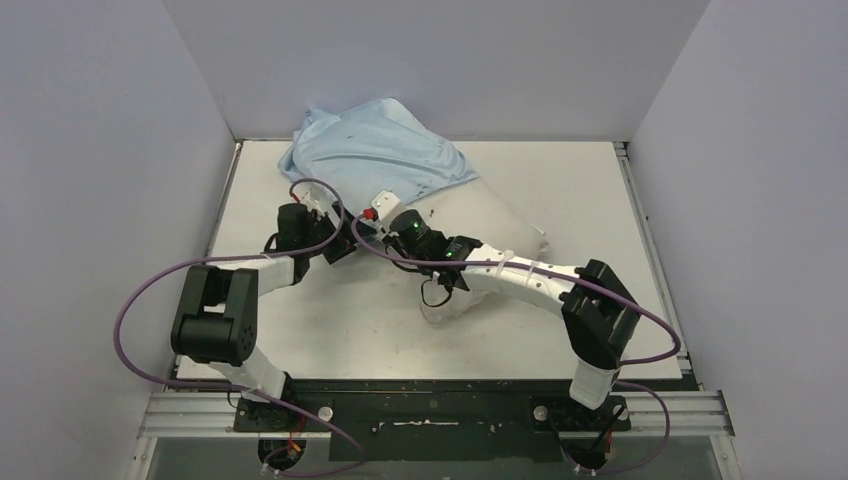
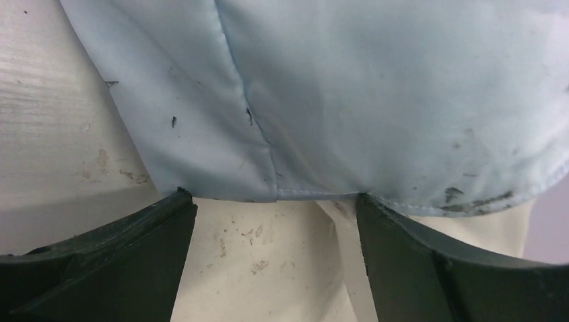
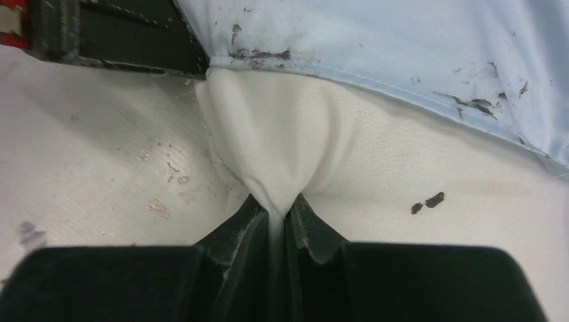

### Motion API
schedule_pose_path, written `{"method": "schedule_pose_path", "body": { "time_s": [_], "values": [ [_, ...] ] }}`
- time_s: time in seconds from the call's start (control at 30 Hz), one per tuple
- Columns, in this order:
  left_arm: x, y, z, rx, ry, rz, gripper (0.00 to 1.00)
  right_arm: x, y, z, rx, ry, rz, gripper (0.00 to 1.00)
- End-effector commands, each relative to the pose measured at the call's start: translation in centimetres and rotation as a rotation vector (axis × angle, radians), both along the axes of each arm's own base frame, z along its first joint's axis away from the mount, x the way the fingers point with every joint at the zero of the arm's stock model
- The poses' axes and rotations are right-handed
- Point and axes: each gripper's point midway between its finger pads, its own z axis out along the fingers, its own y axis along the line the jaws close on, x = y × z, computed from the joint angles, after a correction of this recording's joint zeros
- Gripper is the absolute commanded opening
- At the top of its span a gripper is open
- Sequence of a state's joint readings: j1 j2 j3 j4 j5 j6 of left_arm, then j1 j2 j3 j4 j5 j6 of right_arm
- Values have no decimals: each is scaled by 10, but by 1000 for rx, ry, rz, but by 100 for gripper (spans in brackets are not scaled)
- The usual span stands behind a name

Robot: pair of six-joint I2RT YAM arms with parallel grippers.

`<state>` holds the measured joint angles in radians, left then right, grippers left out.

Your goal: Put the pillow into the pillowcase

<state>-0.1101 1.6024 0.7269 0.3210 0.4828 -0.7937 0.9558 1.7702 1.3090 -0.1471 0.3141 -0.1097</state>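
The light blue pillowcase (image 1: 375, 150) lies bunched at the back of the table, its open hem facing the arms. The white pillow (image 1: 500, 225) sticks out of it toward the front right. My right gripper (image 1: 386, 220) is shut on a pinched fold of the pillow (image 3: 268, 134) just below the pillowcase hem (image 3: 402, 40). My left gripper (image 1: 340, 228) is open at the hem; in the left wrist view its fingertips (image 2: 184, 201) touch the edge of the pillowcase (image 2: 335, 87) with nothing between them. How far the pillow reaches inside is hidden.
The white table (image 1: 300, 320) is boxed in by pale walls on the left, back and right. Purple cables (image 1: 150, 290) loop beside both arms. A finger of the left gripper (image 3: 121, 33) sits close to the right gripper's pinch.
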Motion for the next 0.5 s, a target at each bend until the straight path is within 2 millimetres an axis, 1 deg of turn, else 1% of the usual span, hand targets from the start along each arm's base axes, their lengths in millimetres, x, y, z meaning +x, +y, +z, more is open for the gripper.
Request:
{"method": "schedule_pose_path", "body": {
  "time_s": [0.0,0.07,0.1,0.17,0.2,0.23,0.3,0.33,0.37,0.43,0.47],
  "values": [
    [19,-9,7,-42,-79,-6,87,3,27,71,243,-58,23,0],
    [21,-8,3,-38,-74,5,84,4,28,74,259,-56,16,0],
    [22,-6,3,-45,-79,19,81,5,28,75,266,-54,15,0],
    [24,-7,6,-62,-98,29,72,5,30,75,279,-47,18,0],
    [25,-8,8,-69,-108,25,64,4,30,74,285,-41,19,0],
    [26,-8,10,-70,-118,20,55,5,30,74,287,-38,21,0],
    [25,-6,10,-48,-120,20,18,4,30,72,320,-17,11,0],
    [25,-3,10,-27,-121,25,6,4,30,71,333,-9,11,0],
    [24,-1,11,-3,-129,25,0,4,30,71,350,0,9,0],
    [20,3,11,42,-121,22,0,6,28,71,389,17,-1,0],
    [19,5,15,61,-127,19,0,7,27,70,405,27,-6,0]
  ]
}}
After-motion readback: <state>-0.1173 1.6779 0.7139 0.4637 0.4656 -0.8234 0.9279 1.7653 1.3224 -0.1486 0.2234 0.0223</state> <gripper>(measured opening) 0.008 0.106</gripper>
